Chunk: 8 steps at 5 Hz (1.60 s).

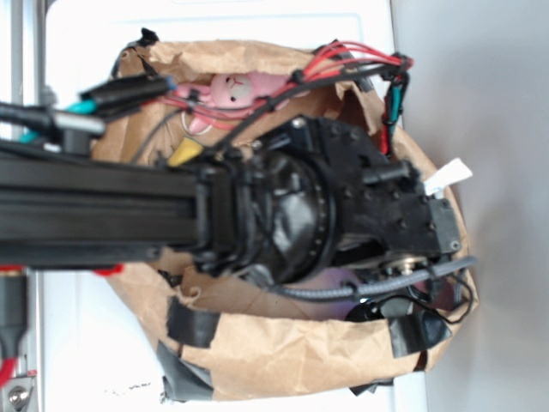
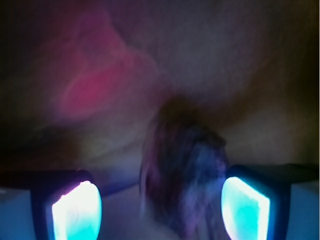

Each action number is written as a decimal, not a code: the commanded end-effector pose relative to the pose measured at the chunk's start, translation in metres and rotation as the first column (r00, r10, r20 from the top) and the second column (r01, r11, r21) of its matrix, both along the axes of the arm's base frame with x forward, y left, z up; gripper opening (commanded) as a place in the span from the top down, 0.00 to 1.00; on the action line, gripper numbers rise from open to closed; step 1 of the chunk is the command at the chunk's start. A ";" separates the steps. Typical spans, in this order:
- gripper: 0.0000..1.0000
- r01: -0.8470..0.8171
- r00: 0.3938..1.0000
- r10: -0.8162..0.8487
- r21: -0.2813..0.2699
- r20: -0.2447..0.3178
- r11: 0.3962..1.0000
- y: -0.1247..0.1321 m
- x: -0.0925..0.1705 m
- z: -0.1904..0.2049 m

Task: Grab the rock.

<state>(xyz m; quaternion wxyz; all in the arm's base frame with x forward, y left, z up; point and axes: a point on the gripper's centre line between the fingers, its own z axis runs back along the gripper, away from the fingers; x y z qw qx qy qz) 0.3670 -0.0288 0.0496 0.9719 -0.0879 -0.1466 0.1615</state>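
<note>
Two tool (image 2: pixel 160 207) pads (image 2: pixel 76 211) — rock (image 2: pixel 182 175) between, blurred

The rock (image 2: pixel 182 170), a dark, rough, roundish lump, sits blurred between the two glowing pads.

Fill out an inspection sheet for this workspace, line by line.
Surface: white top under a crumpled brown paper bag, patched with black tape.
Job's things: the rock, a dark blurred lump, lies between the two glowing pads; hidden in the exterior view.
Clutter: pink plush toy and a yellow piece in the bag.
Grippers: the gripper is down in the bag, jaws spread either side of the rock; contact unclear.
Cables: red and black wires loop over the arm.
Surroundings: grey wall.
</note>
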 end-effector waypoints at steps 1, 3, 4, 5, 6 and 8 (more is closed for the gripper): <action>0.00 -0.054 0.985 0.024 0.171 0.174 0.984 0.015 0.041 0.040; 0.00 -0.070 0.977 0.037 0.154 0.210 0.986 0.019 0.041 0.053; 1.00 -0.045 0.978 0.010 0.164 0.207 0.985 0.016 0.038 0.051; 1.00 -0.031 0.979 -0.003 0.165 0.204 0.986 0.013 0.035 0.052; 1.00 -0.028 0.981 -0.004 0.161 0.196 0.987 0.012 0.031 0.052; 1.00 -0.031 0.991 0.011 0.147 0.135 0.989 0.019 0.004 0.069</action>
